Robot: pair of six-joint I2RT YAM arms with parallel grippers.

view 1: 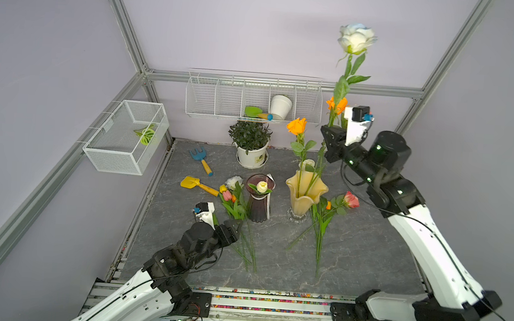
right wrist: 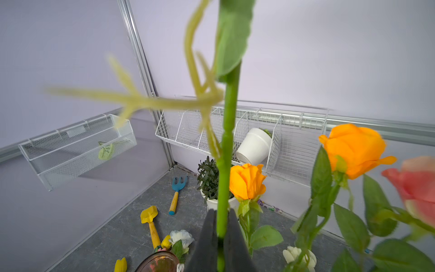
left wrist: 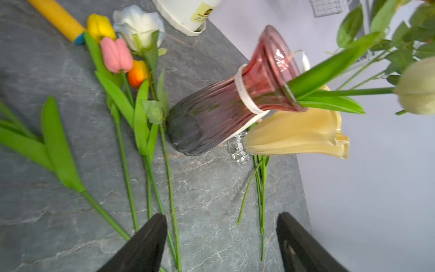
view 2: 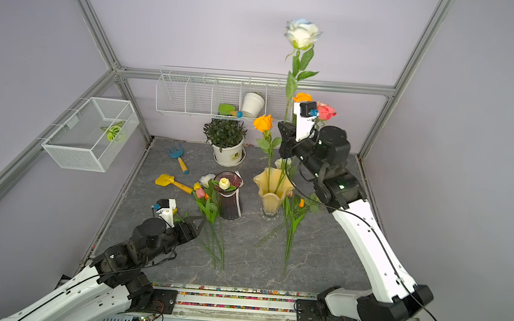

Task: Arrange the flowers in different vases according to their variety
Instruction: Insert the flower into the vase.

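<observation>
Held aloft: white-blue rose (view 1: 356, 38).
Your right pincer (right wrist: 221, 223) clamps its stem; left pincer (left wrist: 222, 215) stands apart. A skewed descent could topple the yellow vase (view 1: 302, 203).

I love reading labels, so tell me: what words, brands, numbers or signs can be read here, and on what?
No text here is readable.
Yellow-green label on the white plant pot: dark print, too small and blurred to read.
White band around the purple vase: no writing visible.
Small plate on the mesh basket: looks blank.
</observation>
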